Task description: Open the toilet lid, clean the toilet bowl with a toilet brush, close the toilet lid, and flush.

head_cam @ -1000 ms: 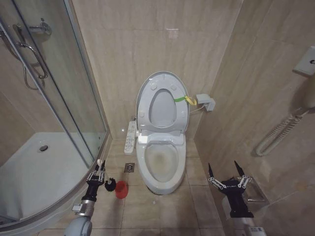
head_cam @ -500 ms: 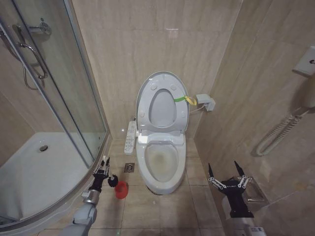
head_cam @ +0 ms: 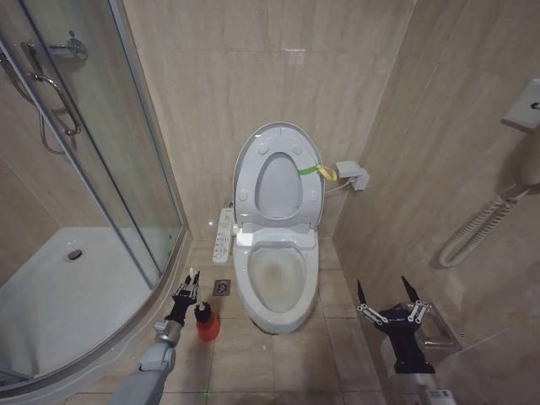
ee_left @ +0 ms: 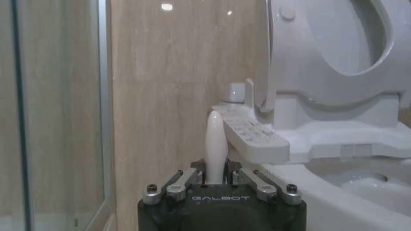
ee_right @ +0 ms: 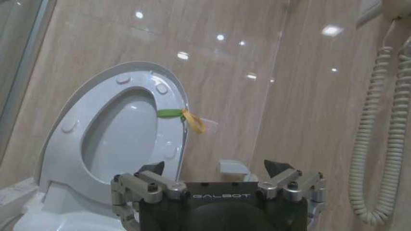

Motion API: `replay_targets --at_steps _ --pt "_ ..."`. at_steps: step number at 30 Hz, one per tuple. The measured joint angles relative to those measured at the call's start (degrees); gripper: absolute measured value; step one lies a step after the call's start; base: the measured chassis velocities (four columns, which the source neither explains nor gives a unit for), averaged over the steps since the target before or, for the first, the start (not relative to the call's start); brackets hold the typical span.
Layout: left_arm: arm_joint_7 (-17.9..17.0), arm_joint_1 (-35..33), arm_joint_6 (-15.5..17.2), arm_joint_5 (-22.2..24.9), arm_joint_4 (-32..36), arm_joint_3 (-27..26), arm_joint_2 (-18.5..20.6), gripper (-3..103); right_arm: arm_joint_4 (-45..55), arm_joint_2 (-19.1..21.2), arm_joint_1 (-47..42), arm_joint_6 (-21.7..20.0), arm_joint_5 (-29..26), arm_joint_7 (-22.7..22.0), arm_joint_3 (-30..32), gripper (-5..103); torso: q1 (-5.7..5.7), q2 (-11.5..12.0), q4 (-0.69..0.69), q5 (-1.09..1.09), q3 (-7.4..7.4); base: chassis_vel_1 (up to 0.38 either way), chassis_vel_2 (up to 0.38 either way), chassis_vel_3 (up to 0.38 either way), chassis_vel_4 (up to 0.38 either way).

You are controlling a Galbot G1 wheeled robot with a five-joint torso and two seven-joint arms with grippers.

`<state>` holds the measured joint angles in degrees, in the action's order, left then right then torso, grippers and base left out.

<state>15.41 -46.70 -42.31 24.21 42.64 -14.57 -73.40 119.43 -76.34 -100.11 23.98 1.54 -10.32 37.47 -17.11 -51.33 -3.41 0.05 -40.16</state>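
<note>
The toilet lid (head_cam: 278, 181) stands upright against the back wall, with the seat ring raised against it, so the toilet bowl (head_cam: 277, 283) lies open from above; judging by that, the opening step is done and the cleaning step is at hand. The toilet brush (head_cam: 202, 315) sits low on the floor just left of the bowl, its dark head at the mouth of the small red holder (head_cam: 207, 327), close enough for the near arm to swing it across. The left gripper (head_cam: 186, 295) is at the top of the brush, and in the left wrist view its fingers (ee_left: 182, 179) are narrowed around the thin white handle (ee_left: 216, 144), which pokes up between them; gripping high on the stick probably keeps the gripper clear of the bristles and the bowl's rim. The right gripper (head_cam: 390, 310) waits well to the right of the bowl near the side wall, its fingers spread wide and holding nothing, out of the working arm's way.
</note>
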Motion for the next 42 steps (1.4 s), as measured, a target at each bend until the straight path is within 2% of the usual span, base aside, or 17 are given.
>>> replay_targets --at_steps 5,25,35,38,42 --pt "2.45 1.28 -0.24 -0.02 -3.46 -0.06 -1.14 20 0.00 0.00 0.00 0.00 0.00 0.00 0.00 100 0.00 0.00 -0.01 0.00 0.00 0.000 0.000 0.000 0.000" --pt "4.76 3.54 -0.65 -2.00 -11.03 -1.26 -1.86 20 0.00 0.00 0.00 0.00 0.00 0.00 0.00 100 0.01 0.00 -0.01 0.00 0.00 0.000 0.000 0.000 0.000" --pt "5.00 4.11 -0.39 -1.85 -8.51 -0.97 -1.55 20 0.00 0.00 0.00 0.00 0.00 0.00 0.00 100 0.01 0.00 -0.01 -0.01 0.00 0.000 0.000 0.000 0.000" --pt "4.99 3.99 0.70 -1.67 -6.43 -0.80 -1.04 20 0.00 0.00 0.00 0.00 0.00 0.00 0.00 100 0.01 0.00 -0.01 0.00 0.00 0.000 0.000 0.000 0.000" --pt "5.33 4.85 0.65 -1.59 -8.41 -0.77 -0.85 20 0.00 0.00 0.00 0.00 0.00 0.00 0.00 100 0.01 0.00 -0.01 0.00 0.00 0.000 0.000 0.000 0.000"
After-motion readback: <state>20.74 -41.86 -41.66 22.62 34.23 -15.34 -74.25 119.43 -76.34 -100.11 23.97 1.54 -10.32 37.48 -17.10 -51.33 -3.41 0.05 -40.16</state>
